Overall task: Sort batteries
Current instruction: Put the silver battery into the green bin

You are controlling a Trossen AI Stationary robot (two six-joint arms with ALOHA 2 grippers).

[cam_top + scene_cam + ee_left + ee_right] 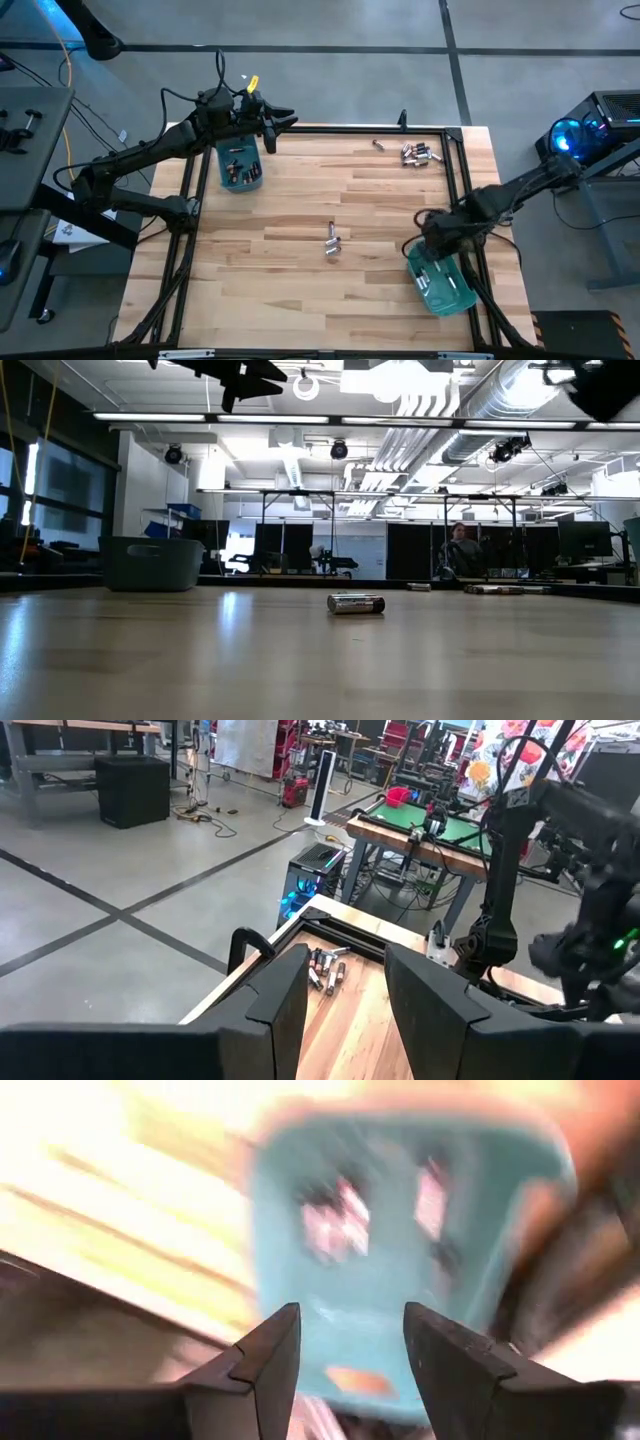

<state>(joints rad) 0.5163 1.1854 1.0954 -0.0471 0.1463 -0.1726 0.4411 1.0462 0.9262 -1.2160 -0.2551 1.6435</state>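
Two teal bins stand on the wooden table: one at the far left (240,168), one at the near right (441,282), each with batteries inside. Loose batteries lie in a cluster at the far right (420,153) (325,970), one alone beside it (378,144), and three in the middle (333,241) (356,603). My left gripper (272,124) (345,995) hangs open high above the far-left bin's far side, with nothing between its fingers. My right gripper (432,246) (350,1350) stands open over the near-right bin (400,1250), pointing down, fingers empty.
A black frame (330,130) runs around the table's edges. The table's middle and near left are bare wood apart from the three middle batteries. In the low view a person (458,550) sits in the room behind the table.
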